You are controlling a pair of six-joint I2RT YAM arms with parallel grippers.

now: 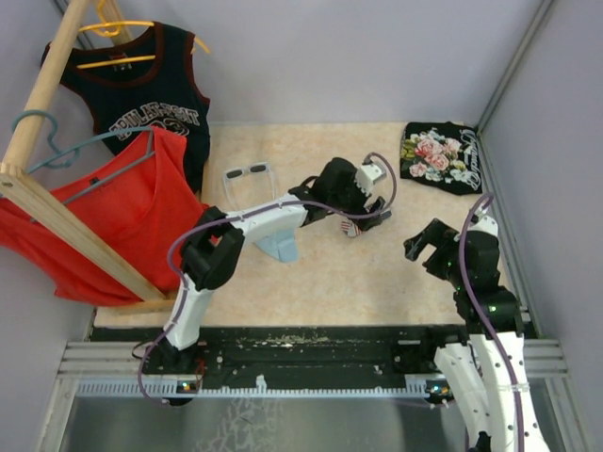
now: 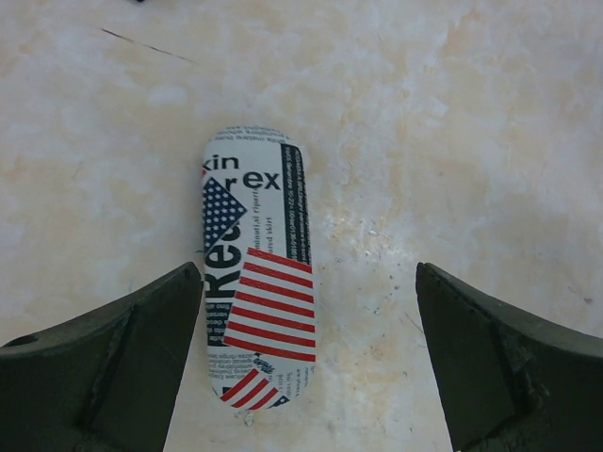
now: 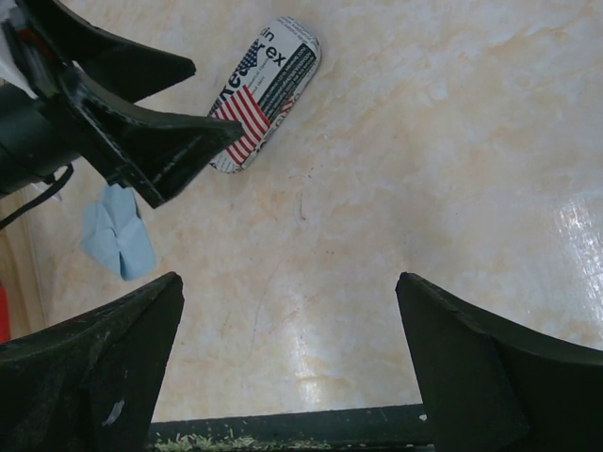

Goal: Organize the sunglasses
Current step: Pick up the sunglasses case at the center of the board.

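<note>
The sunglasses [image 1: 248,172], white-framed with dark lenses, lie on the table at the back left, beside the red shirt. My left gripper [image 1: 375,209] [image 2: 307,270] stands open over the flag-print case [image 2: 256,315] [image 3: 268,89], which lies lengthwise between the jaws, close to the left finger [image 2: 113,358]. Only a striped bit of the case [image 1: 354,229] shows from above, under that gripper. My right gripper [image 1: 416,247] [image 3: 287,280] is open over bare table to the right of the case, with nothing between its fingers.
A small light-blue cloth [image 1: 281,247] [image 3: 118,231] lies under the left forearm. A folded black floral garment [image 1: 440,155] sits at the back right. A wooden rack [image 1: 57,217] with a red shirt [image 1: 122,217] and a black jersey [image 1: 141,94] fills the left side.
</note>
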